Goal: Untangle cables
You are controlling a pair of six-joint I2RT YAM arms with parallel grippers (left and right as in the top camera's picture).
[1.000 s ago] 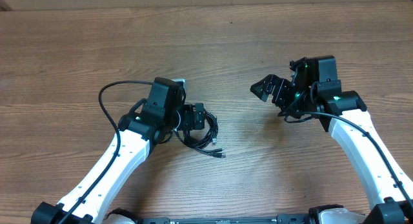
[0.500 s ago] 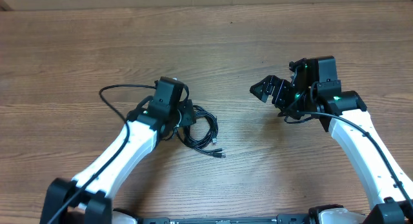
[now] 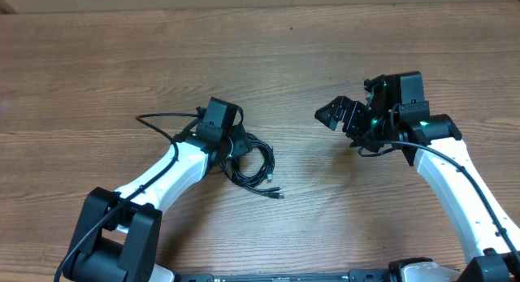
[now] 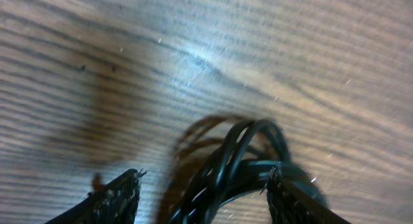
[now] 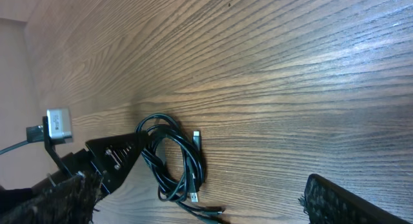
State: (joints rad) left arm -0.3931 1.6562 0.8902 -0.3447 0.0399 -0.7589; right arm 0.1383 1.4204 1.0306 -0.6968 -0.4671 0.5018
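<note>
Cables point(image 3: 256, 164), thin and black, lie in a loose coil on the wooden worktop point(image 3: 81, 62), with a small silver plug point(image 3: 279, 196) sticking out toward the robot; the left fingers point(image 4: 119, 198) stand wide apart, low over the coil, its loops between them but not clamped; the right fingers point(image 5: 332, 201) are also spread wide, holding nothing, well apart from the coil.

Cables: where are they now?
Overhead view, left of centre: the cables lie bundled on the table at the left gripper, far from the right gripper.
</note>
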